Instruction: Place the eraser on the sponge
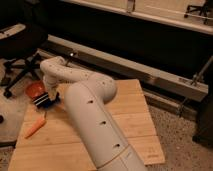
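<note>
Jaws clenched on eraser [42,98], black block with pale stripe; gripper [48,95] low near the edge of the worktop [125,115], contact unclear; round orange bowl [34,90] just beside; tapered carrot [36,128] apart, on the pale wood planks.

gripper [49,95] low at far-left corner of wood table [135,120], hemmed in: orange bowl [34,90] just left, eraser [42,99] right by it. arm [90,115] blocks mid. carrot [36,128] near left edge. right side open.
</note>
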{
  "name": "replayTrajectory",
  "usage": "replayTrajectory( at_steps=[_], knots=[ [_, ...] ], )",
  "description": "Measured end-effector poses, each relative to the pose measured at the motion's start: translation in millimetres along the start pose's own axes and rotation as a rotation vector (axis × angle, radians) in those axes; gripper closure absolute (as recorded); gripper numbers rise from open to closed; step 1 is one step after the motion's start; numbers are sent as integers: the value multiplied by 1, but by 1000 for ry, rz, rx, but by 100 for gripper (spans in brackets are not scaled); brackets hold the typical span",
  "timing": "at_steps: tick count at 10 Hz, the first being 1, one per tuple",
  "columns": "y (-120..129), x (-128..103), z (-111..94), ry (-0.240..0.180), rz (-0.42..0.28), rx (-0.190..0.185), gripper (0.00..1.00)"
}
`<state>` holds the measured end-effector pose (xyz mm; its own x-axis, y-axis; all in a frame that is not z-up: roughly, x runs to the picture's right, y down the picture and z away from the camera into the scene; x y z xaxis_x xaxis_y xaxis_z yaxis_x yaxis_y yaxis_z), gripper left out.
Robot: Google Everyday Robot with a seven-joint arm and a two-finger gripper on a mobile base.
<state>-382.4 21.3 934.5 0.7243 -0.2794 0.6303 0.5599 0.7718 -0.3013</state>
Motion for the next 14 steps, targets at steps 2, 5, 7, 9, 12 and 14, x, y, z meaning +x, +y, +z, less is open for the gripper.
replayTrajectory(
  at_steps=[2, 5, 7, 9, 12, 14],
  knots=[
    [-8, -5, 2, -5, -5, 15, 100],
    [4, 12, -9, 33, -25, -7, 100],
    [21, 26, -22, 57, -17, -28, 100],
    [33, 26, -26, 54, 2, -34, 100],
    [44, 9, -19, 20, 26, -32, 100],
    [46, 3, -15, 14, 27, -30, 100]
  ],
)
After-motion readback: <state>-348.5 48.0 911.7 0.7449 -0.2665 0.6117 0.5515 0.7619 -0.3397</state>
